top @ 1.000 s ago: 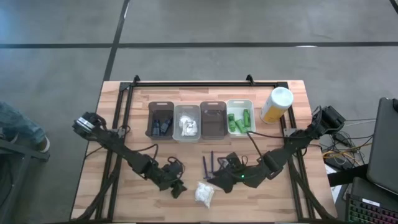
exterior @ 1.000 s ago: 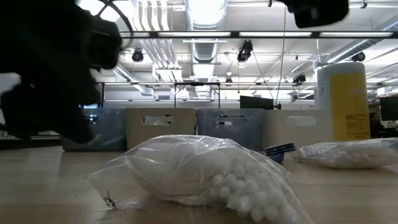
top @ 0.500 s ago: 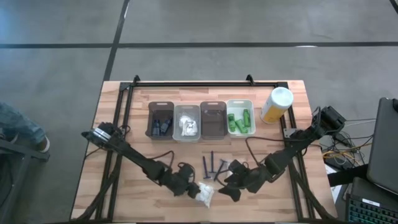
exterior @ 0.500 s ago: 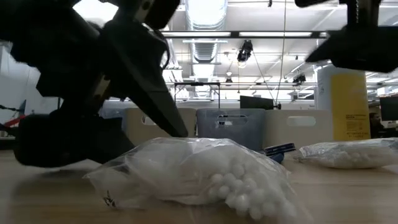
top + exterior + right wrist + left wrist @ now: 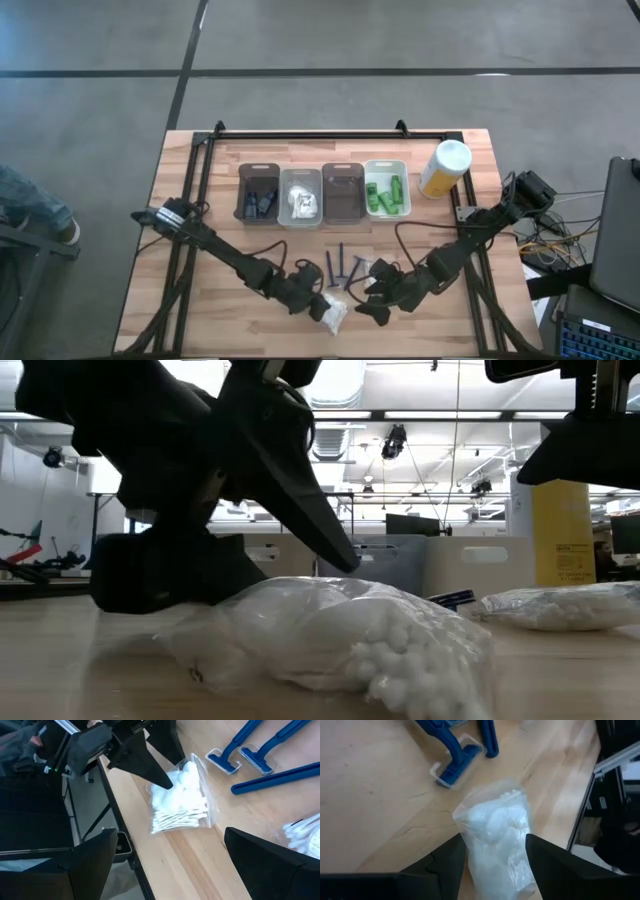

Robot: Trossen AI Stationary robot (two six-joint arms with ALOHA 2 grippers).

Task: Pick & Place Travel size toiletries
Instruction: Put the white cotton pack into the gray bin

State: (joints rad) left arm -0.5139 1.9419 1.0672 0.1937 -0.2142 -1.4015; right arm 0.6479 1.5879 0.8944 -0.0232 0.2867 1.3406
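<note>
Left pincer (image 5: 492, 855) at the cotton swab packet (image 5: 500, 842)
Its fingers are open on both sides of the packet on the wooden surface (image 5: 375, 805); right pincer (image 5: 165, 862) is open nearby.

Four bins (image 5: 322, 195) stood in a row on the wooden table (image 5: 200, 160), well past both claws. A big yellow can (image 5: 443, 169) with a white lid stood just beside the last bin, far from the claws.
</note>
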